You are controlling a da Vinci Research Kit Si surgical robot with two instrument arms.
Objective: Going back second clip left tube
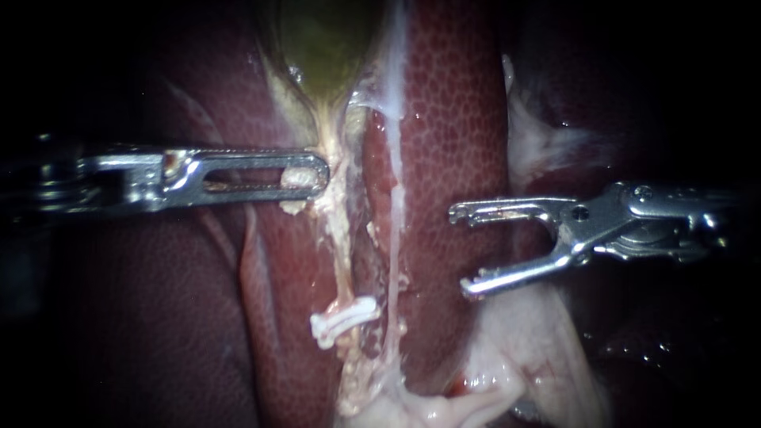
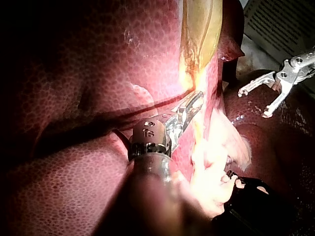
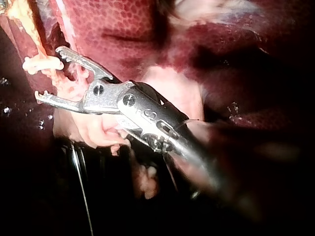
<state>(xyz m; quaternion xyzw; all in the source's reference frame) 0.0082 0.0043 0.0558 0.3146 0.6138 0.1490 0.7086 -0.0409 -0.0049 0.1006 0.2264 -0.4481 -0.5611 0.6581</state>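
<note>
My left instrument [image 1: 305, 178] comes in from the left, and its long slotted jaws are shut on the pale tissue at the gallbladder's neck. The yellow-green gallbladder [image 1: 321, 47] lies above them. The pale left tube [image 1: 342, 261] runs down from there, with one white clip [image 1: 342, 319] across it low down. A thinner whitish tube [image 1: 394, 238] runs beside it on the right. My right instrument [image 1: 468, 250] stands to the right of both tubes with its jaws open and empty. In the right wrist view these open jaws [image 3: 48, 72] are just short of the clip [image 3: 42, 63].
Dark red liver [image 1: 452, 135] surrounds the tubes on both sides. Pale fatty tissue [image 1: 523, 349] lies under my right instrument and bunches at the tubes' lower end. In the left wrist view the right instrument [image 2: 253, 103] is well off to the side of the left jaws [image 2: 194, 101].
</note>
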